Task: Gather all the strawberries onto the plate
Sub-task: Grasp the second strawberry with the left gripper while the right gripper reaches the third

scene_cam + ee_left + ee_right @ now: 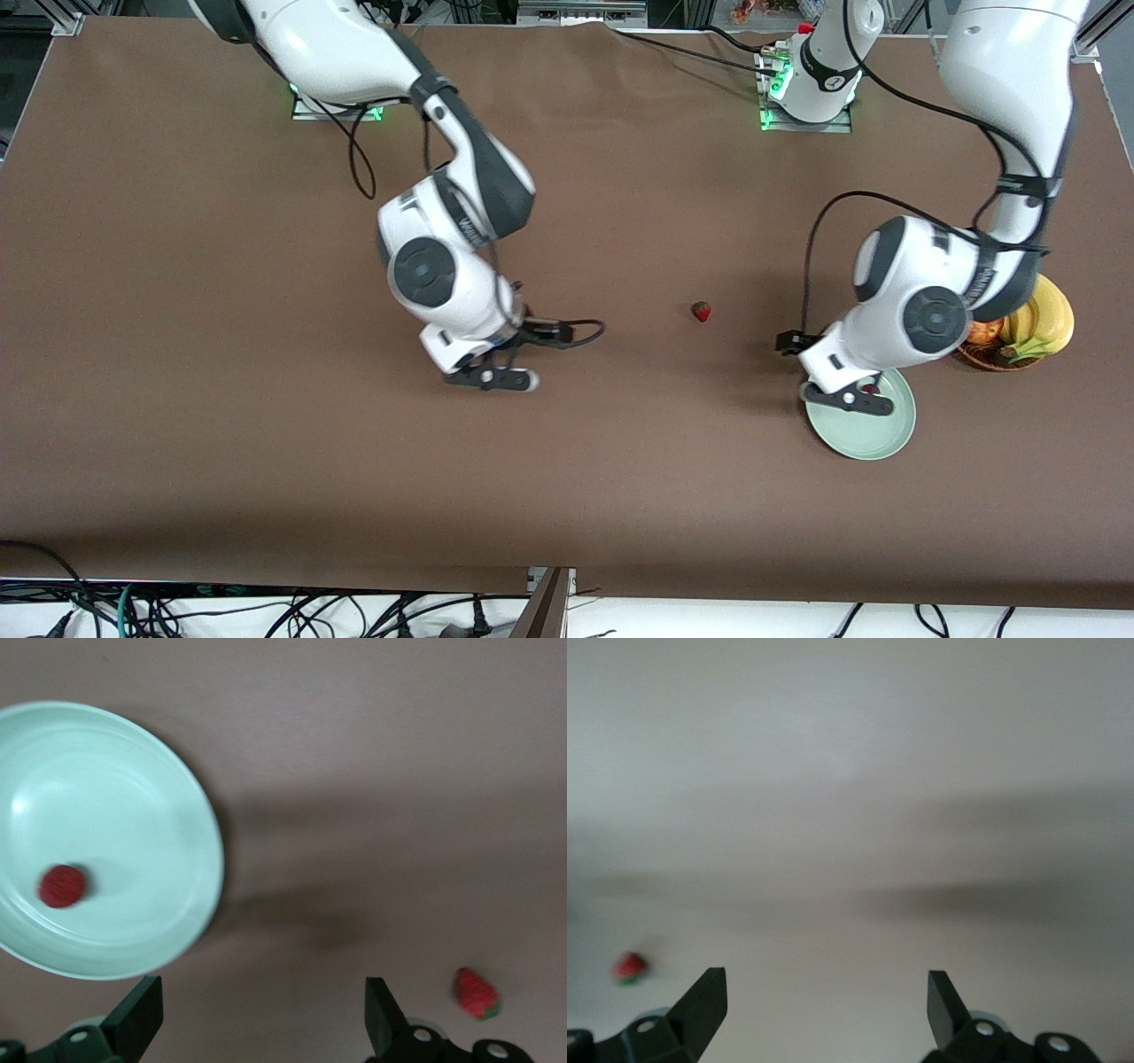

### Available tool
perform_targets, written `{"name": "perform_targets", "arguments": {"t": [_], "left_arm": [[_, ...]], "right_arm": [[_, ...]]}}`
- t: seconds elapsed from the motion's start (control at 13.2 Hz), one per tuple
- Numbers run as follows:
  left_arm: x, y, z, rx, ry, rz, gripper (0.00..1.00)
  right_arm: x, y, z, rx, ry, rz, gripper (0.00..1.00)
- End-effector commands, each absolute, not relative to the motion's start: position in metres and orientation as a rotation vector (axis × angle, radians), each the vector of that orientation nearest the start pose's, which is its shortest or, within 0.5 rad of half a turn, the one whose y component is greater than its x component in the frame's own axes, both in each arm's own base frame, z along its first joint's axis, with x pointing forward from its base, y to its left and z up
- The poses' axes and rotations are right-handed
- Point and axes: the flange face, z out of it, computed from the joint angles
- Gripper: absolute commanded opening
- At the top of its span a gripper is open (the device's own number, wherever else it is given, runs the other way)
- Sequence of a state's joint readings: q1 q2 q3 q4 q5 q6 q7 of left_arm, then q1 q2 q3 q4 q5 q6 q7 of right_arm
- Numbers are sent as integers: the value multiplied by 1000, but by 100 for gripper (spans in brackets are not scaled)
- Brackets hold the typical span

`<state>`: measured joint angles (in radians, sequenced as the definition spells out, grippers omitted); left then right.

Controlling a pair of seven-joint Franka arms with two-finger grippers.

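The mint-green plate (864, 434) lies toward the left arm's end of the table and holds one strawberry (872, 388), also seen in the left wrist view (62, 886) on the plate (142, 806). A second strawberry (701, 311) lies on the bare table between the arms and shows in the left wrist view (477, 992). My left gripper (849, 400) (261, 1019) is open and empty over the plate's rim. My right gripper (492, 378) (826, 1005) is open and empty, high over bare table. A strawberry (629, 967) lies off to one side of it.
A brown wicker basket (985, 357) with bananas (1045, 323) and other fruit stands beside the plate, partly hidden by the left arm. Cables hang along the table edge nearest the front camera (266, 611).
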<state>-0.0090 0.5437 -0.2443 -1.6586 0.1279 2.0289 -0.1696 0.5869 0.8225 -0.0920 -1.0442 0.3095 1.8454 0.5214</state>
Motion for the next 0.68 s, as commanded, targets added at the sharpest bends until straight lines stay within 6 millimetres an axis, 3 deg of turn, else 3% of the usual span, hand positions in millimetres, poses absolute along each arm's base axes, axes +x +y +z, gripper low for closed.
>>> {"name": "perform_targets", "arguments": {"t": [0.0, 0.3, 0.61], "left_arm": [[638, -173, 285, -3108, 18, 257, 100], [619, -229, 273, -3068, -296, 249, 100], [594, -270, 250, -3045, -502, 205, 100]], "right_arm": [[660, 341, 348, -3002, 33, 361, 100], [672, 273, 336, -3043, -30, 503, 100], [649, 212, 297, -3069, 67, 594, 100]]}}
